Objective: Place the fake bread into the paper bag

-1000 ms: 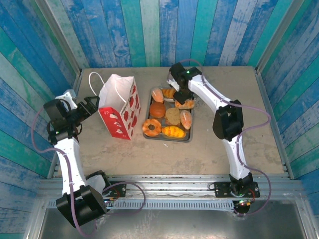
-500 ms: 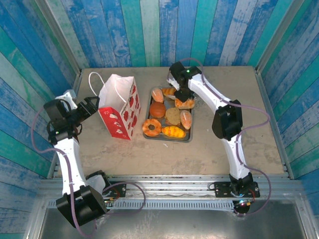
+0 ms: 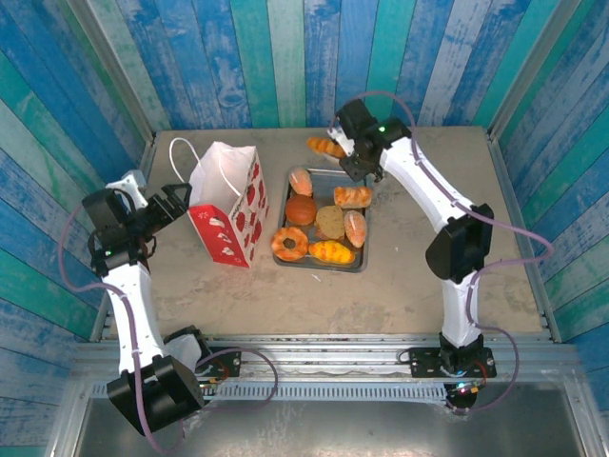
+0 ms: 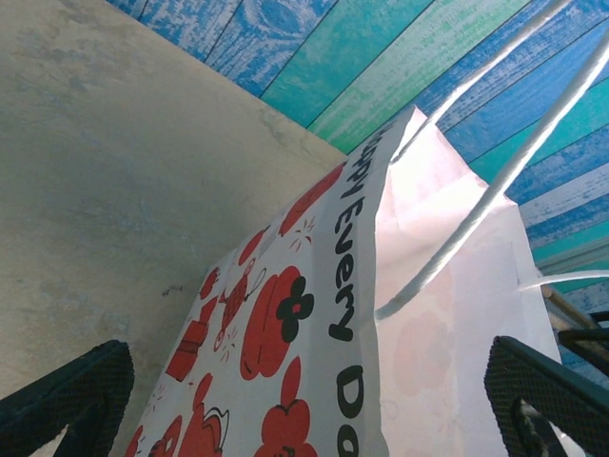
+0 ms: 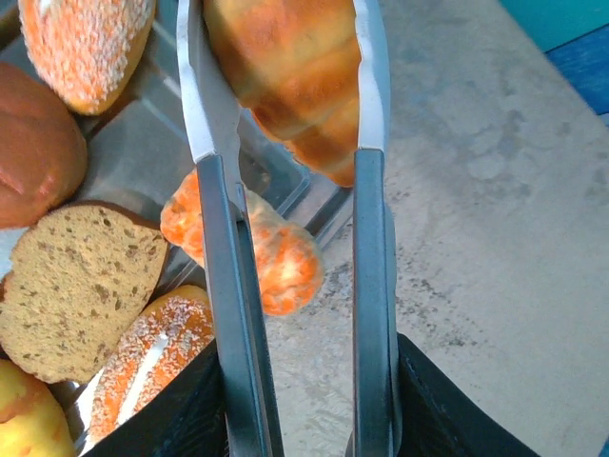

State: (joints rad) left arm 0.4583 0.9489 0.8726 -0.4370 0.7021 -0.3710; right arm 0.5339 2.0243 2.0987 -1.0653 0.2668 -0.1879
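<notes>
Clamping a croissant in tongs, bag standing upright at left

One piece of the fake bread (image 3: 326,147), a golden croissant (image 5: 295,76), sits pinched between the tips of the metal tongs (image 5: 221,286). It is held off the grey tray (image 3: 319,268), near the tray's far rim, over the worktop (image 3: 400,286). Right tool (image 5: 309,419) presses the two tong arms from both sides, set narrow, holding the tongs. Other pieces lie on the tray: ring donut (image 3: 289,244), round brown bun (image 3: 301,209), brown slice (image 3: 330,222), sugared rolls, a yellow croissant at the near edge. Paper bag (image 3: 228,200) stands upright on the worktop just left of the tray. It is white with red print, and one cord handle loops out to the far left. Left tool (image 3: 176,202) is spread wide at the bag's left side. In the wrist view the bag's corner sits between the fingers (image 4: 67,400), both apart from the paper as far as visible; contact can't be told.
</notes>
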